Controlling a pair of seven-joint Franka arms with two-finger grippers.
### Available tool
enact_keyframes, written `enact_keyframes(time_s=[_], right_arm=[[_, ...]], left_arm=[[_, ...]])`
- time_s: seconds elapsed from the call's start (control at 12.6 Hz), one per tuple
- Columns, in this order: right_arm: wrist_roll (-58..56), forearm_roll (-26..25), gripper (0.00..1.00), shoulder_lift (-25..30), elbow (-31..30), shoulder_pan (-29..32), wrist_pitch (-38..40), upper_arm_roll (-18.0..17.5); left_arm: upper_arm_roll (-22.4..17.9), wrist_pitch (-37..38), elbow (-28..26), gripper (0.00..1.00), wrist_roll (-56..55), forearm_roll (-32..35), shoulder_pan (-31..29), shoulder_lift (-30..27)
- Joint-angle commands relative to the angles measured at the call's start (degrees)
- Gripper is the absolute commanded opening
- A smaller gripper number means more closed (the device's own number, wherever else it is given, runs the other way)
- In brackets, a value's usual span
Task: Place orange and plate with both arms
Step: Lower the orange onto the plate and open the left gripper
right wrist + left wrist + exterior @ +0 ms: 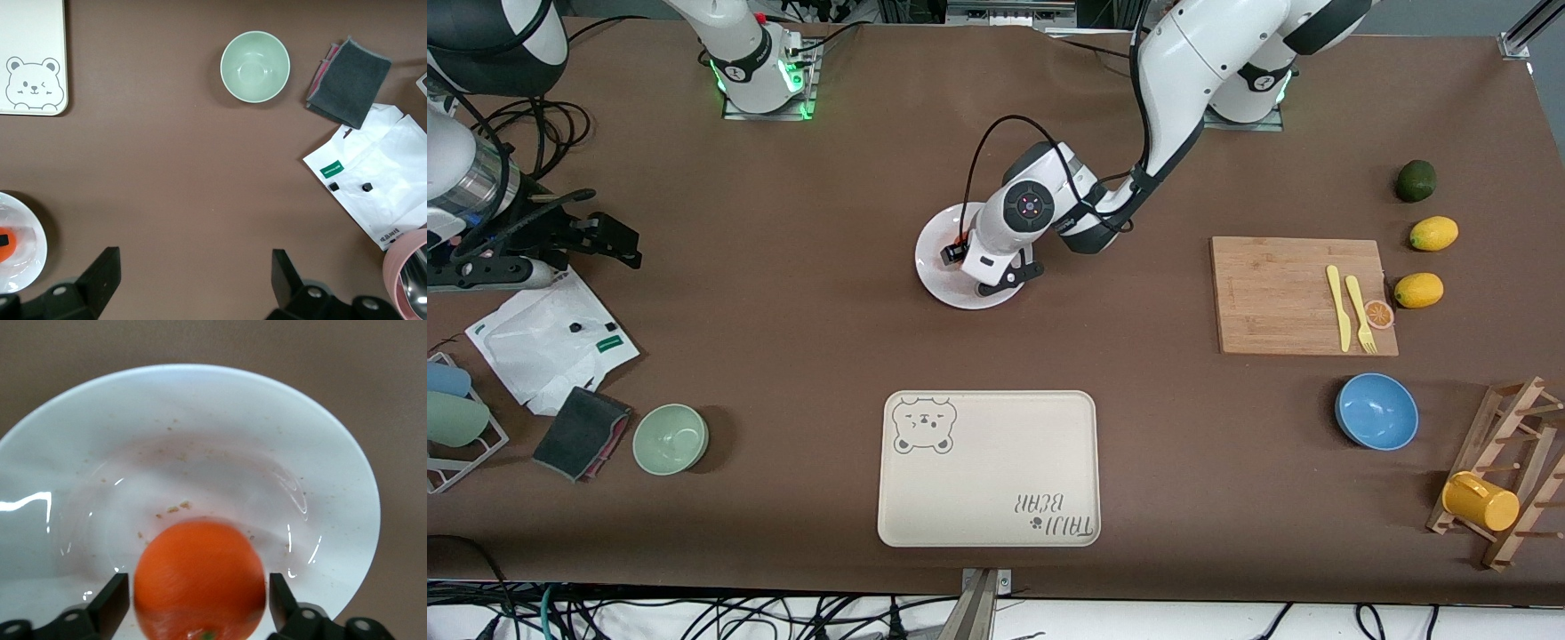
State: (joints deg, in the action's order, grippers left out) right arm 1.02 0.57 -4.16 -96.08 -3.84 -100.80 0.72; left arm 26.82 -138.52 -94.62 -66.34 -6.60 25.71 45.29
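The white plate sits mid-table, farther from the front camera than the bear tray. The orange rests on it. My left gripper is low over the plate. In the left wrist view the orange lies between my open left gripper's fingers, with a thin gap on each side, on the plate. My right gripper is open and empty over bare table at the right arm's end, and waits. The right wrist view shows that gripper, the plate and the orange.
A cream bear tray lies near the front edge. A green bowl, grey cloth and white bag lie toward the right arm's end. A cutting board, blue bowl, lemons and cup rack are toward the left arm's end.
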Motion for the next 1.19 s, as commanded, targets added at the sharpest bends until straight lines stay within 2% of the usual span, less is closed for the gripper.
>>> enact_keyframes(time_s=[0.0, 0.08, 0.4, 0.56, 0.8, 0.96, 1.12], right_arm=[[0.21, 0.84, 1.00, -0.76, 1.07, 1.20, 0.61, -0.10], [0.21, 0.84, 1.00, -1.03, 1.07, 1.29, 0.95, -0.10], [-0.32, 0.40, 1.00, -0.59, 1.33, 0.95, 1.31, -0.36], [-0.32, 0.57, 1.00, -0.68, 1.34, 0.77, 1.48, -0.36], [-0.93, 0.22, 1.00, -0.50, 1.33, 0.42, 5.24, -0.80], [-0.76, 0.31, 1.00, -0.85, 1.25, -1.51, 6.58, -1.59], [-0.50, 0.75, 1.00, -0.94, 0.72, -3.09, 6.76, -1.86]], left_arm=[[-0.72, 3.07, 1.19, 1.00, -0.54, -0.44, -0.74, -2.13], [-1.24, 4.39, 1.11, 1.00, -0.54, -0.44, -2.14, -3.88], [-1.42, 18.69, 1.37, 1.00, 0.16, -0.26, -8.46, -13.02], [-1.34, 27.29, 4.51, 1.00, 1.64, 1.39, -12.94, -14.88], [-1.60, 42.68, 12.51, 1.00, 12.42, 8.15, -15.94, -14.88], [-1.51, 46.49, 13.06, 1.00, 21.99, 11.77, -20.41, -15.49], [-1.34, 47.20, 13.15, 1.00, 33.32, 11.96, -26.03, -16.98]])
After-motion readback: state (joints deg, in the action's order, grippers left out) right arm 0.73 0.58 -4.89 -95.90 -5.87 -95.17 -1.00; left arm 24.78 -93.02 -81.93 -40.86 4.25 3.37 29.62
